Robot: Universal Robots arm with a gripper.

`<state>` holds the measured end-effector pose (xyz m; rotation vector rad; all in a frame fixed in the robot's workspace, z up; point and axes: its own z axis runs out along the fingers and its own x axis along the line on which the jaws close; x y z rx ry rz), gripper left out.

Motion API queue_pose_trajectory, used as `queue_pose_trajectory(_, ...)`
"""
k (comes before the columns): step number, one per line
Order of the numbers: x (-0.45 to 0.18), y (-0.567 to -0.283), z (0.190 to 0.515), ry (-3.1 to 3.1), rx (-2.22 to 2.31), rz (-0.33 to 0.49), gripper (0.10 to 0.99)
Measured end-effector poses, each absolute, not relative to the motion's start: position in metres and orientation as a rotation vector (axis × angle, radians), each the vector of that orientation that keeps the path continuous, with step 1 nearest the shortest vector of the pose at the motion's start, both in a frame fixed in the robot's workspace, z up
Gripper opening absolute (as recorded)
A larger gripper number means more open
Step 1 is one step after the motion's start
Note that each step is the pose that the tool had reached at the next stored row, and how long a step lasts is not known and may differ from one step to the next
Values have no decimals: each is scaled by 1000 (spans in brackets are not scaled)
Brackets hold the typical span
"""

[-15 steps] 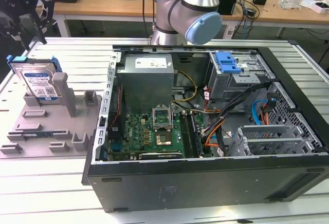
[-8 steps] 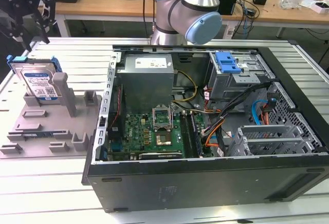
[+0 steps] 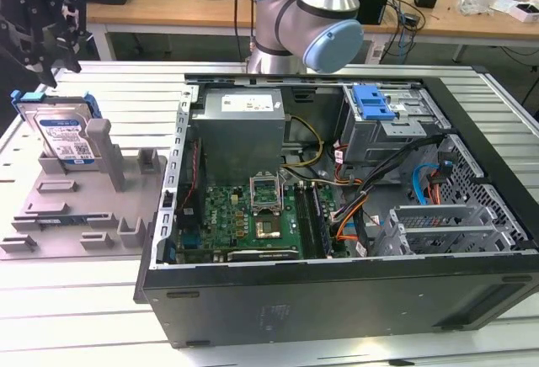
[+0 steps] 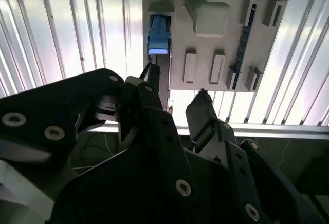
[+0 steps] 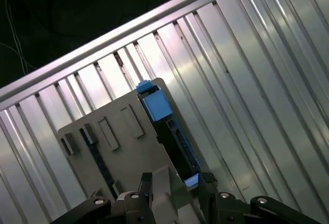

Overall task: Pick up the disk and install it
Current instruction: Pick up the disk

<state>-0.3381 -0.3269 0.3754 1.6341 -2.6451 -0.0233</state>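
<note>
The disk [image 3: 61, 135] is a silver drive with a white-and-blue label in a blue carrier. It stands leaning in a grey fixture plate [image 3: 59, 215] at the exterior view's left, against a grey upright post [image 3: 103, 152]. My black gripper [image 3: 49, 62] hangs just above the disk's upper end, apart from it. In both wrist views I look down the disk edge-on, with its blue end tab [image 4: 158, 33] [image 5: 157, 105] beyond the gripper. The gripper [image 4: 177, 100] [image 5: 175, 189] is open, its two fingers [image 4: 203, 113] spread with nothing between them.
An open computer case [image 3: 337, 300] lies at the exterior view's middle and right, with the motherboard, cables and a drive bay bearing a ribbed blue latch [image 3: 373, 102]. The arm's base [image 3: 307, 22] rises behind the case. The ribbed metal table [image 3: 76, 300] surrounds the fixture.
</note>
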Motion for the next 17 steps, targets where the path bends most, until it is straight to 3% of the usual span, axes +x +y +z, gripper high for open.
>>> queue_pose_trajectory(17,-338,-327,372,-2373,2055,9,482)
